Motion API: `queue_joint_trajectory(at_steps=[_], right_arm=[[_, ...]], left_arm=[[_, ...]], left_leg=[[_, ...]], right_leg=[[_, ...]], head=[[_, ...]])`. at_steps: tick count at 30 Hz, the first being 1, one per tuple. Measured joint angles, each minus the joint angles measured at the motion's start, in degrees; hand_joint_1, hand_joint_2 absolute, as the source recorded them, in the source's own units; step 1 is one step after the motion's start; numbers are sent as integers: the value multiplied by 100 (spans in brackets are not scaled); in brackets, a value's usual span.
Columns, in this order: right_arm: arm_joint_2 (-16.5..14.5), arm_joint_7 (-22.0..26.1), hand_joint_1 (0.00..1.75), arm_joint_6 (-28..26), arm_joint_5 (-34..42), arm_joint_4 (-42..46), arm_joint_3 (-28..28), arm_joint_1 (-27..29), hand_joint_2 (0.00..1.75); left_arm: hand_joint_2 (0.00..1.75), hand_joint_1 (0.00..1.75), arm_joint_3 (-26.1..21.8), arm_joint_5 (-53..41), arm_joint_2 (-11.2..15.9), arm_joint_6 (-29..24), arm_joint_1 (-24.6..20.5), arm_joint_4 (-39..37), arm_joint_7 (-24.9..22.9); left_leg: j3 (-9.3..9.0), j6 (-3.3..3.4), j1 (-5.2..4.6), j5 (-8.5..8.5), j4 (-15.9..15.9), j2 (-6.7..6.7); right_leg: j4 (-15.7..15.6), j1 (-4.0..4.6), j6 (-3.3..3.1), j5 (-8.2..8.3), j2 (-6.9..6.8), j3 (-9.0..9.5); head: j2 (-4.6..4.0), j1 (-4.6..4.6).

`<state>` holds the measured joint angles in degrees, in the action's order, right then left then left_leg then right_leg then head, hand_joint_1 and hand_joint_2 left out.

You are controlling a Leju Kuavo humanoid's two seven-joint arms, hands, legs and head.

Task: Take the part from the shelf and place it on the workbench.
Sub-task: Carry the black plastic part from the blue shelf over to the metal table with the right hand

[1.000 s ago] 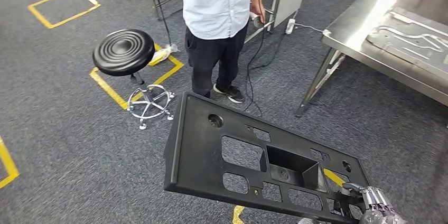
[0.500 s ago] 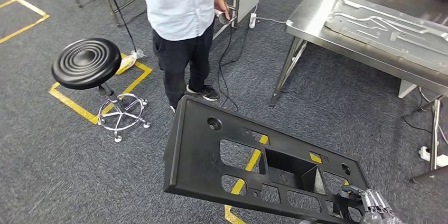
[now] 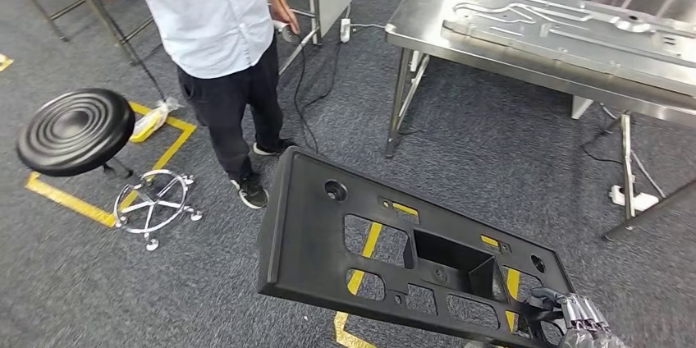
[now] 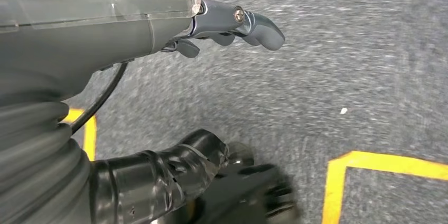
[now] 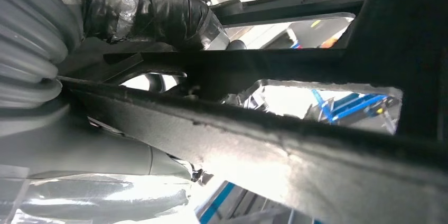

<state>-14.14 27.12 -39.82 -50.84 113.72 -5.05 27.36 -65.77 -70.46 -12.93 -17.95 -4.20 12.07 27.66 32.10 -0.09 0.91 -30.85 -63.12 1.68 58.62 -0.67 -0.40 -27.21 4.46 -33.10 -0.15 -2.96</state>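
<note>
Metal panel on steel workbench

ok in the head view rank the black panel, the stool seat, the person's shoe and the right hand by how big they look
1. black panel, largest, as it is nearest the camera.
2. stool seat.
3. right hand, cut off by the picture's edge, so unsure against the shoe.
4. person's shoe.

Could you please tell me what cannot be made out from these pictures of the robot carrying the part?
- Right hand's grip on the part: head view, cut off by the bottom edge; right wrist view, hidden by the part's frame.
- Left hand: left wrist view, lower fingers blurred.
- Workbench: head view, far side cut off by the top edge.
- Person's head: cut off by the top edge.
</note>
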Motion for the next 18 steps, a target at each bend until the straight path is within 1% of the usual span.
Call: queue_joint_trajectory(at_steps=[1, 2, 3, 4, 5, 6, 7, 8, 9, 10, 11, 12, 13, 14, 15, 16, 17, 18], right_arm=[[0, -1, 175, 0, -2, -1, 0, -1, 175], [1, -2, 175, 0, -5, -1, 0, -2, 175], [2, -2, 175, 0, -9, -2, 0, 1, 175], [3, -2, 175, 0, -14, -2, 0, 6, 175], [4, -2, 175, -1, -17, -3, 0, 12, 175], [5, -2, 175, -1, -19, -3, 0, 18, 175], [8, -2, 175, -2, -20, -4, 0, 17, 175], [11, -2, 175, -2, -20, -6, 0, 13, 175], [14, -2, 175, -2, -20, -8, 0, 9, 175], [19, -2, 175, -1, -20, -10, 0, 6, 175], [24, -2, 175, -1, -20, -15, 0, 6, 175], [28, -2, 175, 0, -20, -19, 0, 9, 175], [33, -2, 175, 0, -20, -23, 0, 10, 175], [37, -2, 175, 0, -21, -25, 0, 10, 175], [39, -2, 175, 0, -21, -26, 1, 7, 175], [42, -2, 175, 0, -25, -25, 2, 3, 175], [46, -2, 175, 0, -28, -25, 4, -1, 175], [50, -3, 175, 0, -31, -25, 5, 0, 175]], left_arm=[[175, 0, -1, -1, 1, 1, -1, -1, 3], [175, 0, -1, -2, 1, 4, -2, -1, 4], [175, 0, -2, -3, 2, 7, -6, -1, 6], [175, 0, -2, -3, 2, 10, -12, -1, 7], [175, 0, -3, -5, 2, 14, -16, -1, 7], [175, 0, -3, -6, 2, 15, -19, -1, 7], [175, 0, -3, -7, 1, 16, -19, -1, 8], [175, 0, -2, -9, 1, 18, -15, -1, 9], [175, 0, -2, -9, 1, 18, -9, -1, 9], [175, 0, -2, -9, 2, 18, -2, -1, 9], [175, 0, -3, -8, 4, 18, 4, -1, 8], [175, 0, -3, -8, 6, 18, 5, -1, 8], [175, 0, -4, -7, 7, 18, 2, -1, 8], [175, 0, -4, -8, 5, 18, -3, -1, 8], [175, 0, -3, -8, 4, 19, -6, -1, 8], [175, 0, -3, -9, 2, 19, -8, -1, 8], [175, 0, -3, -9, 1, 20, -9, -1, 8], [175, 0, -3, -9, 1, 21, -13, -1, 8]], left_leg=[[-107, 16, 8, 96, 271, 106], [-158, 34, 11, 121, 416, 180], [-170, 63, 0, 100, 446, 187], [-176, 102, -5, 118, 462, 128], [-191, 142, -3, 136, 484, 63], [-208, 184, 1, 154, 510, 2], [-215, 218, 11, 171, 537, -66], [-220, 243, 12, 176, 550, -135], [-221, 259, 3, 172, 555, -205], [-221, 270, -5, 163, 553, -284], [-225, 273, -12, 152, 552, -360], [-235, 273, -16, 138, 551, -435], [-254, 267, -19, 121, 551, -502], [-283, 258, -22, 101, 551, -563], [-310, 240, -31, 78, 552, -619], [-332, 214, -45, 53, 549, -668], [-352, 185, -59, 31, 550, -715], [-371, 157, -71, 15, 555, -765]], right_leg=[[31, 3, 27, -9, 62, -21], [53, 5, 55, -13, 113, -46], [58, 4, 91, -5, 168, -67], [51, -5, 128, 10, 224, -84], [56, -14, 158, 10, 231, -94], [110, -11, 187, -28, 157, -122], [274, -5, 211, -131, 23, -200], [549, -3, 231, -291, -140, -328], [916, 0, 256, -482, -280, -507], [1294, -7, 276, -642, -352, -694], [1548, -14, 288, -712, -387, -820], [1611, -18, 292, -676, -408, -848], [1439, -17, 284, -534, -435, -751], [1080, -10, 263, -333, -498, -552], [668, 17, 229, -180, -631, -325], [332, 49, 188, -75, -744, -144], [126, 80, 150, -36, -826, -39], [50, 108, 120, -51, -855, -11]], head=[[0, -1], [0, -2], [0, -3], [0, -4], [0, -3], [0, -8], [0, -12], [0, -16], [0, -20], [0, -19], [0, -19], [0, -18], [0, -19], [0, -19], [0, -19], [0, -19], [0, -17], [0, -16]])
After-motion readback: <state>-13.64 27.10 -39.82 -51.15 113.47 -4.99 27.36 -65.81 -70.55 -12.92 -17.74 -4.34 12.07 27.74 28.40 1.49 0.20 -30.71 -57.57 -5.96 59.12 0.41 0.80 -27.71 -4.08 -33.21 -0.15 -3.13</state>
